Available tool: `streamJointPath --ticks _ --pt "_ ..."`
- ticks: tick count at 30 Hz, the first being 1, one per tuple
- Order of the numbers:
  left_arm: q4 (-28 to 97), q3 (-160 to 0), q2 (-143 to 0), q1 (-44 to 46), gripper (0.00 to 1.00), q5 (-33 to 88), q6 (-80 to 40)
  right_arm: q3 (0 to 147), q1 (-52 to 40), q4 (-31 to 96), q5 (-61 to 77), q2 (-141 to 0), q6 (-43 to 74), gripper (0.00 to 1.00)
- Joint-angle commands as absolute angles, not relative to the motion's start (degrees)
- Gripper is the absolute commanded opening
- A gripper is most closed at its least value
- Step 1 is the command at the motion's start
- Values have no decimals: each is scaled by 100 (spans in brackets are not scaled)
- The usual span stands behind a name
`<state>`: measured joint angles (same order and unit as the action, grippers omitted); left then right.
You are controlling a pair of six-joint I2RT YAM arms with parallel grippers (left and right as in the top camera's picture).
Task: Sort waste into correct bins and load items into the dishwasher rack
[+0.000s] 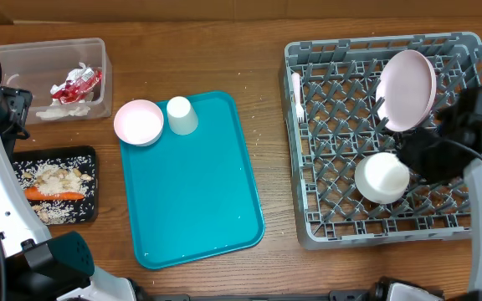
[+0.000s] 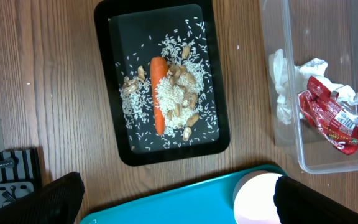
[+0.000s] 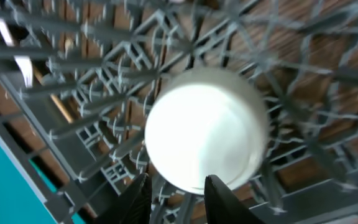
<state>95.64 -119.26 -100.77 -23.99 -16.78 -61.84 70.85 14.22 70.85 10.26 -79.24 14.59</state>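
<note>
Far left, on the wooden counter (image 1: 199,50): a clear tub (image 1: 23,63) is seen holding crumpled napkins (image 1: 61,110) and the red wrapper (image 1: 78,81). Just below it, the black tray (image 1: 91,209) is loaded with the carrot (image 1: 54,195) and rice scraps (image 1: 53,177). The left pincer (image 2: 178,190) is held above tray and tub, fingers wide apart, nothing between them.

Centre: a teal serving tray (image 1: 195,192). The pale pink bowl (image 1: 139,122) is lodged on its upper-left edge, and the white cup (image 1: 182,115) is stood just beside it.

Right: the dishwasher rack (image 1: 375,237). The fork (image 1: 296,92) is laid along its left wall, the pink plate (image 1: 407,89) is propped on edge among the pegs, and a white bowl (image 1: 382,177) is set below the plate. The right pincer (image 3: 176,198) is found at that bowl's rim, its fingers a little apart. The wrist view is blurred, so a grip cannot be told.
</note>
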Motion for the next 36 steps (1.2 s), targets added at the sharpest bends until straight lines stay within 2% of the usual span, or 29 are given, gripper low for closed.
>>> streamJointPath --ticks 1,2,4,6,8,9,17,36 --pt "9570 -11907 -10125 -2359 100 -1800 -6305 7078 854 6855 1529 -7931 1551 31" --pt "9570 -11907 -10125 -2359 100 -1800 -6305 7078 681 6790 1584 -7931 1555 31" --pt "9570 -11907 -10125 -2359 100 -1800 -6305 7078 49 6495 1623 -7931 1656 41" --pt "9570 -11907 -10125 -2359 100 -1800 -6305 7078 -438 6047 1835 -7933 1658 55" --pt "9570 -11907 -10125 -2359 100 -1800 -6305 7076 -755 5754 2051 -7944 1658 77" --pt "9570 -11907 -10125 -2359 100 -1800 -6305 7076 -974 5557 2134 -7957 1658 99" --pt "9570 -11907 -10125 -2359 100 -1800 -6305 7076 -1798 4497 2115 -8114 1656 100" --pt "9570 -11907 -10125 -2359 100 -1800 -6302 7076 -1826 4209 2005 -8117 1653 100"
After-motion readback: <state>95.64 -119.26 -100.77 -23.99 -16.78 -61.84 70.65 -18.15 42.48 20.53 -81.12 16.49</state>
